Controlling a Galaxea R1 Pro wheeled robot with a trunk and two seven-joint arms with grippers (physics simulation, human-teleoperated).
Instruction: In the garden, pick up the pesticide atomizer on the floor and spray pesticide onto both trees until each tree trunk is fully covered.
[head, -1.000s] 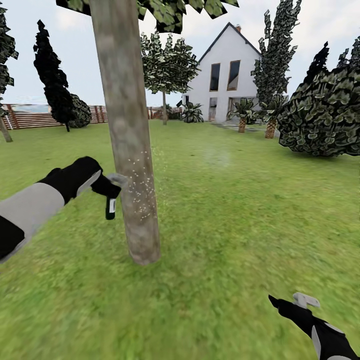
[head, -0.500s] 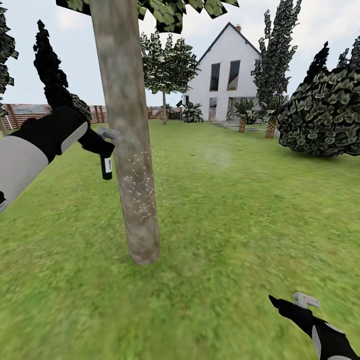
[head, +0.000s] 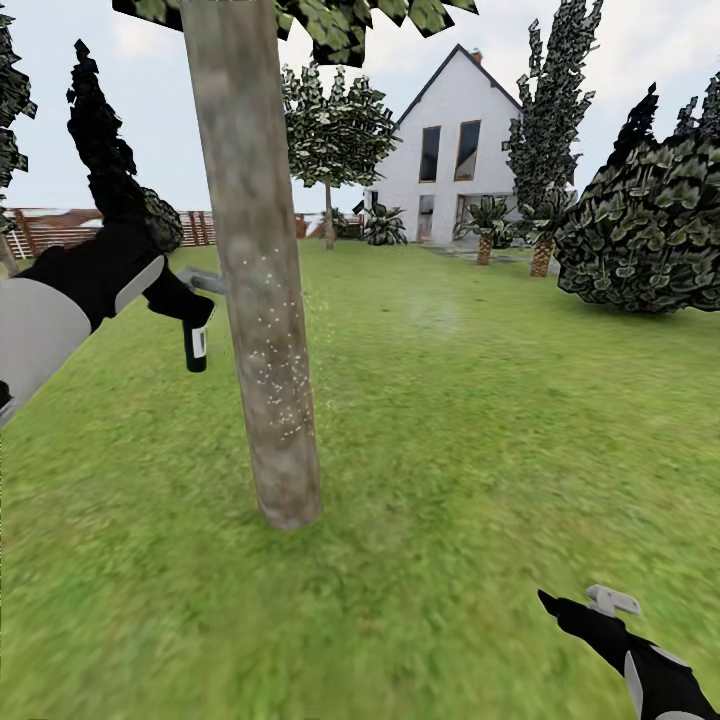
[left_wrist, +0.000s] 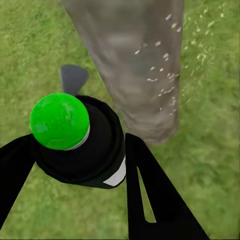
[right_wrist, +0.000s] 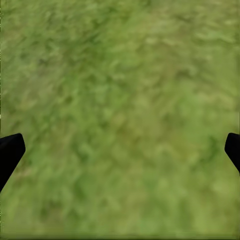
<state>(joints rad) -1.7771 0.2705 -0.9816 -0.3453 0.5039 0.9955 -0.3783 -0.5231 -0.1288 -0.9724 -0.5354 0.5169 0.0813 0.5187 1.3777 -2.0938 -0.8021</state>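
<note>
Two black fingers (left_wrist: 150, 195) of the left gripper (head: 185, 300) clamped around the pesticide atomizer (head: 195, 345), green cap (left_wrist: 59, 121) showing, just beside the tree trunk (head: 255, 250).

Hanging bottle-down from that grasp, near the bark; contents impossible to judge through the dark body. Pale spray flecks (head: 275, 370) dotting only a middle band of trunk, so coverage judged partial, upper and lower bark bare. Further off, right gripper (head: 605, 600) low over the lawn (head: 480, 420), spread apart, holding nothing. Second tree (head: 330, 140) far behind, seemingly unsprayed.
</note>
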